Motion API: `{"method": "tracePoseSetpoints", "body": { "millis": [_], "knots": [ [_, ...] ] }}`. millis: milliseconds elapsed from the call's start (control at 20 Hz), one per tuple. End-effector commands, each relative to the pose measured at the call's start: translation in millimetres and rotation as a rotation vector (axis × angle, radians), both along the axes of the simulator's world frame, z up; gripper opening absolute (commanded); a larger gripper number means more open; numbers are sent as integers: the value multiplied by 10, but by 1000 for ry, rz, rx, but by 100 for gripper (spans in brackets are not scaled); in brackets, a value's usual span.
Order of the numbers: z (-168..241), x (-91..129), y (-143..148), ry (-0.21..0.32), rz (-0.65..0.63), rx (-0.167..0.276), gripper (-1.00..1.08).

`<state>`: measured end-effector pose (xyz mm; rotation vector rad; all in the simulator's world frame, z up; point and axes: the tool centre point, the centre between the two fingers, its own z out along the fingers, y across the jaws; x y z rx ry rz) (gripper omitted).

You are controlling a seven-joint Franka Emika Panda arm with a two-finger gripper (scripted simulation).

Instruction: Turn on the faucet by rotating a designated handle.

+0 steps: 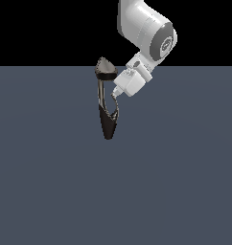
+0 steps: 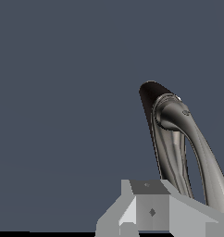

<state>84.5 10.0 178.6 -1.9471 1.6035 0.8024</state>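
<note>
Hovering end effector, beside handle, faucet

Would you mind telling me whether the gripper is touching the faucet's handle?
Cannot tell. In the exterior view the gripper meets the handle with no visible gap, but contact isn't plain; the wrist view doesn't settle it.

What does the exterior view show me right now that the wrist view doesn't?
Only the exterior view shows the white robot arm and the faucet's grey cone-shaped cap. Only the wrist view shows the glossy curved metal up close, with a grey finger of the gripper in front. Both show the slender dark metal faucet on the plain slate-grey floor.
</note>
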Motion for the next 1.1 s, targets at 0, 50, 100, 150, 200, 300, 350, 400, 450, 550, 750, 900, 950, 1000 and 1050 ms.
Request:
{"method": "tracePoseSetpoints", "body": {
  "millis": [0, 50, 100, 150, 200, 300, 350, 400, 450, 550, 750, 900, 950, 1000, 1050],
  "knots": [
    [-1, 0, -1, 0, 0, 0, -100],
    [5, -24, 1, 0, 0, 0, -100],
    [10, -49, 2, 0, 0, 0, -100],
    [16, -74, 3, 0, 0, 0, -100],
    [21, -99, 4, 0, 0, 0, -100],
    [33, -150, 7, 0, 0, 0, -100],
    [38, -176, 8, 0, 0, 0, -100],
    [44, -202, 9, 0, 0, 0, -100],
    [50, -228, 11, 0, 0, 0, -100],
    [62, -281, 13, 0, 0, 0, -100],
    [86, -390, 14, 0, -1, 0, -100],
    [105, -473, 18, 0, -1, 0, -100],
    [105, -473, 18, 0, -1, 0, -100],
    [81, -412, -23, -6, -10, -5, -100],
    [72, -444, -37, -6, -10, -4, -100]
  ]
}}
